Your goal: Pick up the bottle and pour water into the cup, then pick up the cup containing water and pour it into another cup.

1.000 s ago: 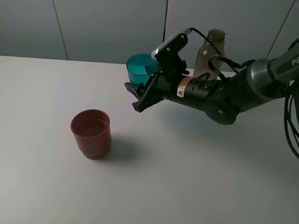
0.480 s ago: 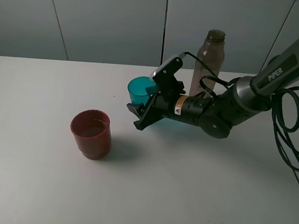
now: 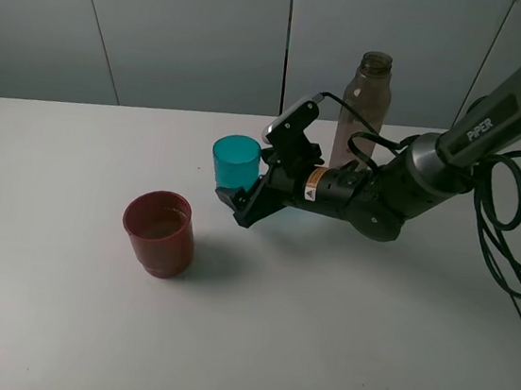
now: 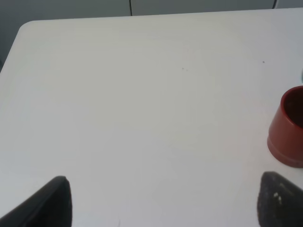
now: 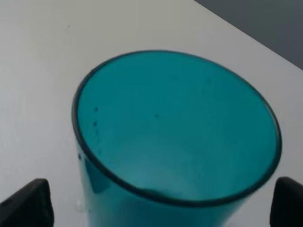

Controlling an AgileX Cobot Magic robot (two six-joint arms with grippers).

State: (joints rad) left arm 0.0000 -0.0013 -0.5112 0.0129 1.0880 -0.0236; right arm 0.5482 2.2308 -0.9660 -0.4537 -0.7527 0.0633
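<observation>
The teal cup (image 3: 235, 161) (image 5: 175, 127) stands upright on the white table (image 3: 338, 338), with only a few droplets on its inner wall. My right gripper (image 3: 245, 184) (image 5: 158, 205) is open, one fingertip on each side of the cup's lower part with a gap to both. The red-brown cup (image 3: 159, 232) (image 4: 289, 130) stands to the front left of it, apart from both grippers. Behind the right arm stands the tall smoky bottle (image 3: 365, 108), uncapped. My left gripper (image 4: 165, 201) hovers open over bare table and holds nothing.
Grey wall panels (image 3: 186, 24) close off the back of the table. Black cables (image 3: 510, 216) hang at the right behind the right arm. The table's left corner (image 4: 28, 28) shows in the left wrist view.
The right gripper has brought the teal cup down from a tilted, raised hold and set it upright on the table. Its fingers have opened off the cup.
</observation>
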